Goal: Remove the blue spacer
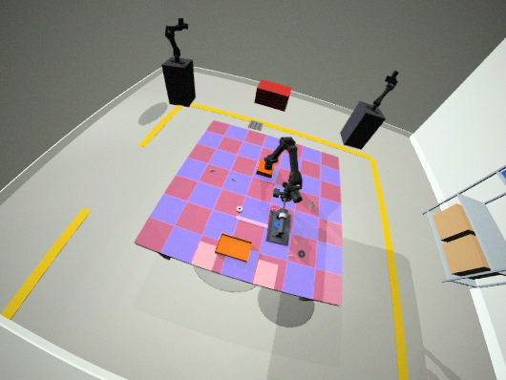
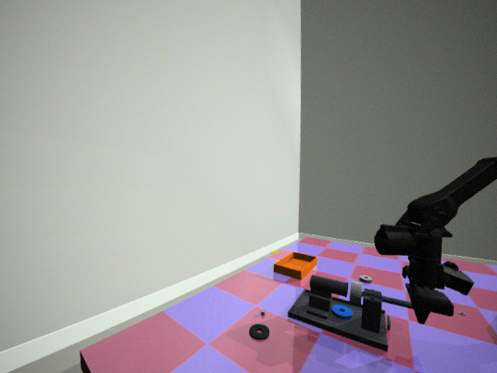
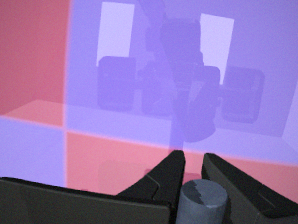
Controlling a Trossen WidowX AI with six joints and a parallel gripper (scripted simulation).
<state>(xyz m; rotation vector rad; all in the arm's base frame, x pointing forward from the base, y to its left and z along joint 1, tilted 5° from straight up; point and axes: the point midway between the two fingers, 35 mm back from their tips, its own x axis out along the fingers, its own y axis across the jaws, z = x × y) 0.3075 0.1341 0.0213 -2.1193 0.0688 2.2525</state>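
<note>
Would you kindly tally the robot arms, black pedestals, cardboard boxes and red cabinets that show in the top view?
Robot arms: 3
Black pedestals: 2
Cardboard boxes: 2
Red cabinets: 1
Total: 8

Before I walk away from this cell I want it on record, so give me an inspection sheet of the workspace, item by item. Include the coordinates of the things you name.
Surface: pink and violet checkered top [image 1: 188, 215] [image 2: 206, 314].
Job's things: blue spacer [image 1: 277, 224] [image 2: 342, 311] lying flat on the fixture's base plate; white spacer [image 1: 283, 215] [image 2: 356, 292] up beside the housing [image 2: 328, 285]; shaft [image 2: 396, 301] [image 3: 202, 205] through the small post.
Clutter: orange tray [image 1: 233, 247] [image 2: 295, 266], loose black ring [image 1: 304, 254] [image 2: 259, 334].
Claw [image 3: 192, 161]: shut on the shaft.
Cables: nothing seen.
Surroundings: red cabinet [image 1: 272, 96], yellow floor lines.
</note>
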